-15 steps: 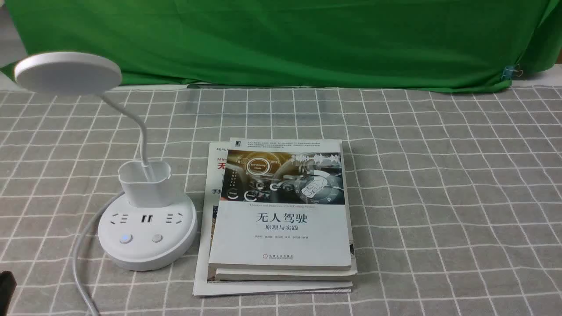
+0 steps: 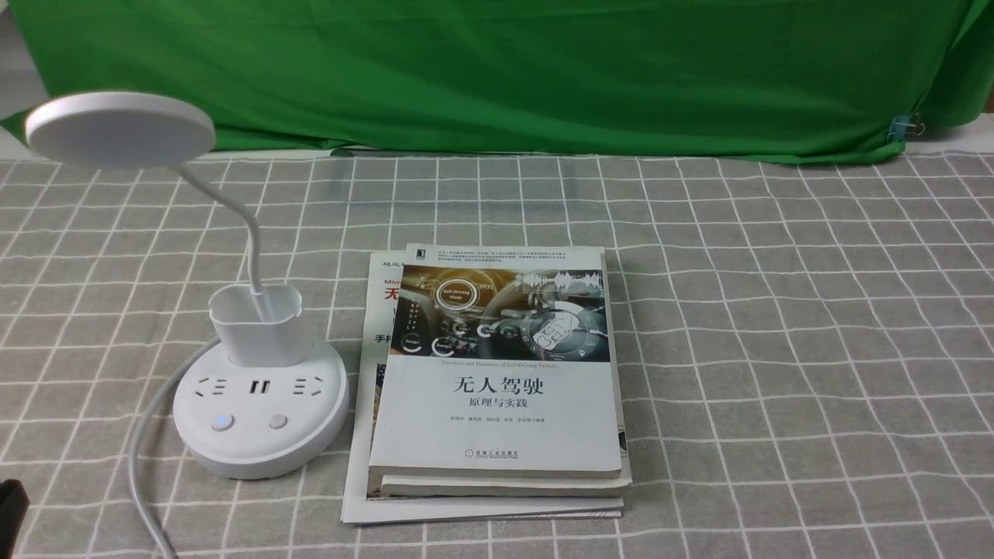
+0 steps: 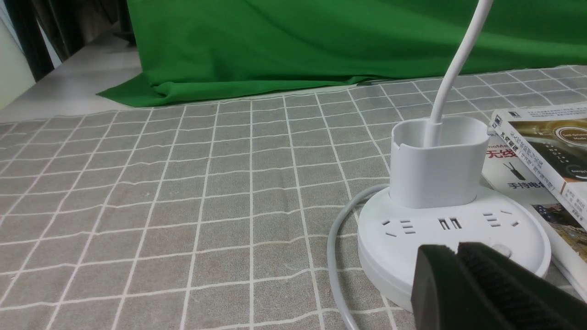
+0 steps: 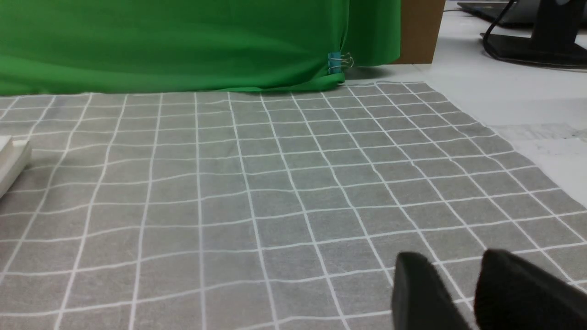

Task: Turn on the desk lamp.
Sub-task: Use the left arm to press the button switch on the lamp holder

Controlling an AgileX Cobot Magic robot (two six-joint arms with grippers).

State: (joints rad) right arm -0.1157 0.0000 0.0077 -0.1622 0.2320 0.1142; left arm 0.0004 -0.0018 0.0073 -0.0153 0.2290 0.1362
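Note:
The white desk lamp stands at the left of the front view. It has a flat disc head point(image 2: 120, 128), a thin bent neck point(image 2: 245, 225), a small cup point(image 2: 256, 324) and a round base point(image 2: 260, 446) with sockets. Of the two buttons, the left one point(image 2: 223, 422) glows blue and the right one point(image 2: 278, 421) is plain. In the left wrist view my left gripper point(image 3: 456, 248) is shut and empty, its tips over the front of the base point(image 3: 403, 238), next to a button point(image 3: 502, 250). Only a black sliver point(image 2: 11, 505) of it shows in the front view. My right gripper point(image 4: 451, 270) is slightly open and empty, low over bare cloth.
A stack of books point(image 2: 497, 404) lies just right of the lamp base, almost touching it. The lamp's white cable point(image 2: 144, 435) curves from the base to the front edge. A green backdrop point(image 2: 497, 70) hangs behind the checked grey cloth point(image 2: 776, 349).

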